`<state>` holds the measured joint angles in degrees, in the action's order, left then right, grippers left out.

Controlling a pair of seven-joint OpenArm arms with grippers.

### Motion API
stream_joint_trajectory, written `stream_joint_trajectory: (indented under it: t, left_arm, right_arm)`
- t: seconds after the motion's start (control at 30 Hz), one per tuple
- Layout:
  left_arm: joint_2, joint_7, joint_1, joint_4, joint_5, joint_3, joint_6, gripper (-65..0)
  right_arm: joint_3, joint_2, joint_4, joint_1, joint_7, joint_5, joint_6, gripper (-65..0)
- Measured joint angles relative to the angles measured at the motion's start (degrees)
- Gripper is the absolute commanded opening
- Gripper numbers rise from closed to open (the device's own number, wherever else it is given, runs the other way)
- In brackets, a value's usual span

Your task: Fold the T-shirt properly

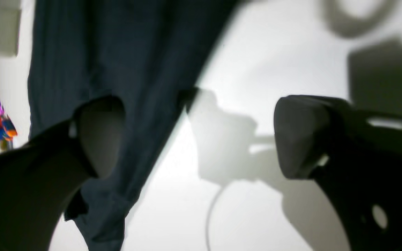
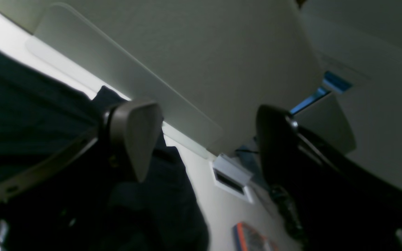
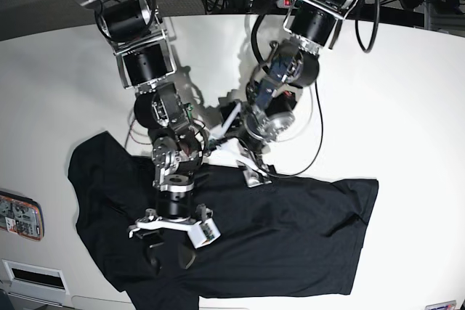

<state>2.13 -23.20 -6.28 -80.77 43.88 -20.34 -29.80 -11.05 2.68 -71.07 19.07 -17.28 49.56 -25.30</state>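
Two arms are hanging over one big black shirt (image 3: 276,230), and I am looking at it before anything else. It is lying spread across the near half of the white table (image 3: 407,92), one sleeve reaching toward the base view's left edge, the far hem running out to its right, and the near edge lumpy and partly doubled over by the table front.

I am judging that nothing is folded yet, so the step in hand is picking a good hold. To do it well I am wanting each gripper on a single layer at an outer edge or corner, not on a bunched ridge, and both lifting together so the cloth is not twisting.

The right arm is stretching far out over the cloth, elbow bent, wrist pointing nearly sideways, and the right gripper (image 3: 172,231) is hovering low over the near middle of the shirt. Its fingers (image 2: 136,136) are standing apart with nothing between them, dark cloth just beneath one.

The left arm is folding back on itself, its wrist dipping to the shirt's far edge. The left gripper (image 3: 251,168) is spread as wide as it goes and is empty, one fingertip over cloth and the other over bare table, so it is straddling the hem line.

Smallest of all, a colourful flat object (image 3: 18,215) is lying at the table's left edge, well apart from the grippers.
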Motion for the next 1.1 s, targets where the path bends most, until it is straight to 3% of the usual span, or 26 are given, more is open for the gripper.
stream_joint_trajectory:
  t: [0.17,0.47,0.77,1.1]
  left_arm:
    - [1.1,-0.4,0.0,-0.1,0.0,-0.4,-0.4,0.0]
    - [1.4,-0.4,0.1,-0.1,0.0,-0.3,-0.4,0.0]
    - [1.3,-1.3,0.1,0.0,-6.0,-0.5,-0.5,0.0]
    - [0.9,-0.5,1.2,-3.1,-6.0,-0.5,-1.1,0.0]
  right_arm:
    - [-0.3,2.6,2.6,0.0,0.1,0.2,-0.5,-20.6]
    - [-0.2,2.3,4.5,0.1,0.1,0.2,-0.5,-20.6]
    - [0.1,2.4,6.8,0.5,0.4,-0.1,-0.2,-20.6]
    - [0.3,2.2,9.4,3.8,-0.1,0.0,-0.2,-20.6]
